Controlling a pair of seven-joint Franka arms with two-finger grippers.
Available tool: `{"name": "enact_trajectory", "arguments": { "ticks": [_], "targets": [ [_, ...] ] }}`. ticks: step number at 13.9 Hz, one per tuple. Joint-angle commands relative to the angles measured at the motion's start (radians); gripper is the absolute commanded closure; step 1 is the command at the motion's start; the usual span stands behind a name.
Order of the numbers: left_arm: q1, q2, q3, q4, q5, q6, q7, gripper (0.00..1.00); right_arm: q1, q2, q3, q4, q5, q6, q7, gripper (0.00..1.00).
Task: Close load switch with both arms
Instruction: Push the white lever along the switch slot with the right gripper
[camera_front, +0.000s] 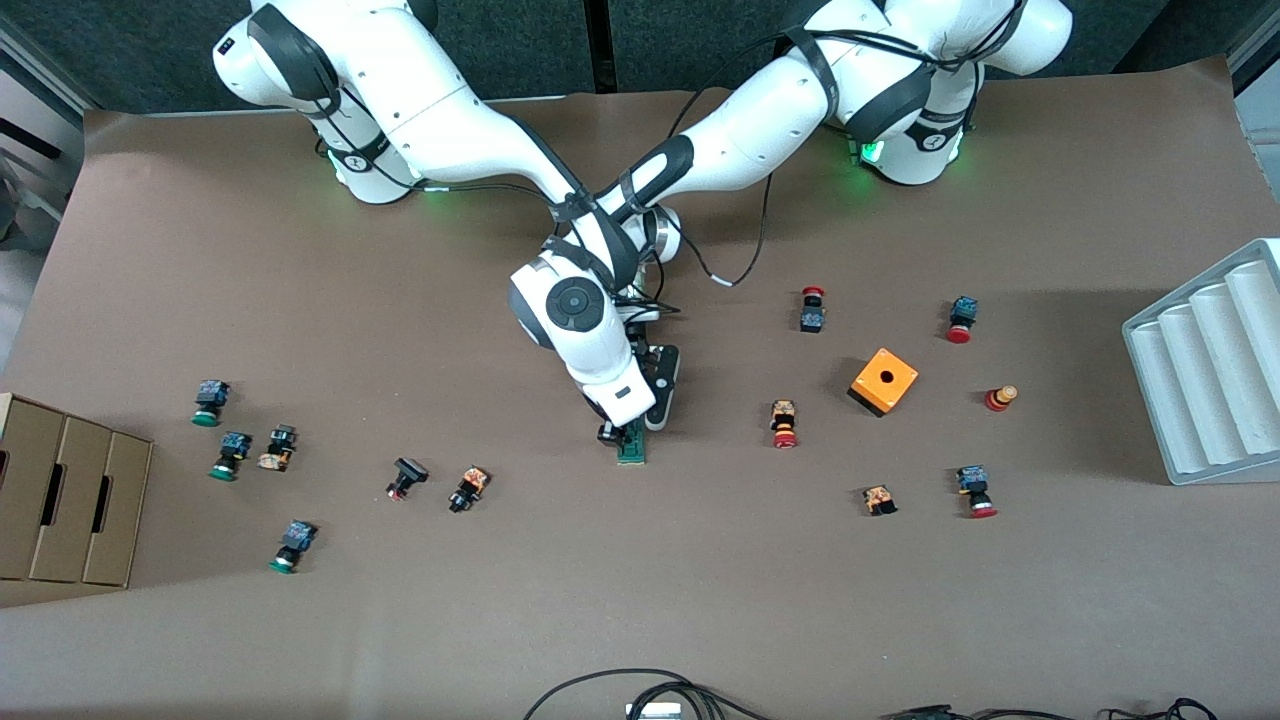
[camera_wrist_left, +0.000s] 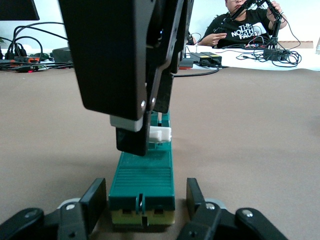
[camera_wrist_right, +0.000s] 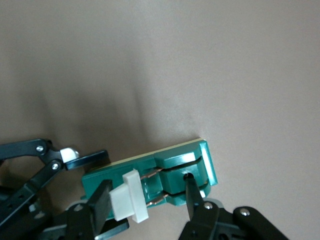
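The load switch (camera_front: 632, 447) is a narrow green block lying flat in the middle of the table. Both arms reach down to it. My left gripper (camera_front: 641, 427) is partly open around its sides at the end farther from the front camera; in the left wrist view its fingers (camera_wrist_left: 94, 204) flank the switch (camera_wrist_left: 142, 175). My right gripper (camera_front: 618, 436) comes down from above and spans the switch (camera_wrist_right: 175, 170) lengthwise. One finger presses the white tab (camera_wrist_right: 131, 195), the other the green body; the right gripper (camera_wrist_right: 145, 197) is partly closed. The tab (camera_wrist_left: 161, 134) stands out from the body.
An orange box (camera_front: 884, 381) and several red-capped push buttons (camera_front: 784, 424) lie toward the left arm's end. Green-capped buttons (camera_front: 209, 402) and a cardboard box (camera_front: 60, 500) are toward the right arm's end. A white ridged tray (camera_front: 1210, 370) sits at the table's edge. Cables (camera_front: 640, 690) lie nearest the front camera.
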Motion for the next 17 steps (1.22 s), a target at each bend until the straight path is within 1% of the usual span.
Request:
{"name": "enact_trajectory", "arguments": {
  "ticks": [1, 9, 13, 14, 17],
  "targets": [
    [-0.008, 0.024, 0.010, 0.012, 0.009, -0.012, -0.020, 0.29, 0.003, 0.011, -0.030, 0.021, 0.004, 0.027, -0.013, 0.37],
    [-0.008, 0.024, 0.010, 0.012, 0.009, -0.012, -0.020, 0.29, 0.002, 0.010, -0.033, 0.026, 0.004, 0.025, -0.013, 0.37],
    [-0.008, 0.024, 0.010, 0.012, 0.009, -0.015, -0.020, 0.29, 0.002, 0.011, -0.034, 0.027, 0.004, 0.027, -0.021, 0.39],
    [-0.008, 0.024, 0.010, 0.012, 0.009, -0.015, -0.020, 0.29, 0.002, 0.010, -0.046, 0.027, 0.005, 0.027, -0.039, 0.39],
    [-0.008, 0.024, 0.010, 0.012, 0.009, -0.015, -0.020, 0.29, 0.002, 0.010, -0.054, 0.027, 0.005, 0.027, -0.053, 0.44]
  ]
}}
